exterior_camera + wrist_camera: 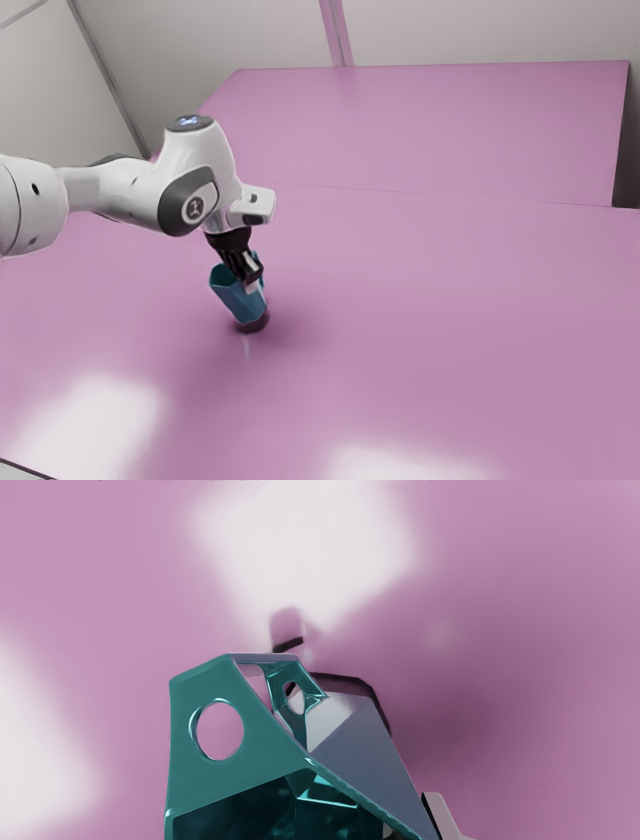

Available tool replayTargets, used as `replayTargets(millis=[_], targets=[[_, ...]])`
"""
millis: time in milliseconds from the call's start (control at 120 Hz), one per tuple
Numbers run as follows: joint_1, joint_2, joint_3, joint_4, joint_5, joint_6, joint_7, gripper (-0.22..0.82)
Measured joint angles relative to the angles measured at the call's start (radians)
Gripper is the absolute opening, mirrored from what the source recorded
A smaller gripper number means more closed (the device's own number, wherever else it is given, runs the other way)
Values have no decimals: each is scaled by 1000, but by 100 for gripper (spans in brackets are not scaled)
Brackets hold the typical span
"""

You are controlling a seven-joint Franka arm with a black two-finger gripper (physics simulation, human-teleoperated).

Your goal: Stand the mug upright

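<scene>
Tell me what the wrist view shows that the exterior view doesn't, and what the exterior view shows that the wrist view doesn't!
Wrist view: round holes in the teal mug.

Exterior view: the white robot arm, the pale wall and the far edge of the pink tabletop.

Both: the mug, tilted, some of the tabletop with bright shiny patches on it, and at least part of the hand at the mug.

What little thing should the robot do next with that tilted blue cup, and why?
Probably ease the mug toward the exterior view's right with the gripper, to bring it upright. It leans with its open end toward that view's left, and the gripper is already right at it.
</scene>
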Motion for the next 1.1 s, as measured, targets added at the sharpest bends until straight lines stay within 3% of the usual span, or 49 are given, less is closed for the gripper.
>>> replayTargets(millis=[275, 475, 642, 775, 958, 1100], targets=[[10, 53, -16, 17, 56, 7, -95, -16], [13, 45, -22, 18, 64, 5, -133, 25], [12, -11, -27, 57, 35, -16, -151, 44], [4, -19, -22, 257, -37, -152, -162, 52], [-63, -6, 42, 499, -92, -363, -168, 57], [-63, -16, 49, 593, -103, -482, -167, 59]])
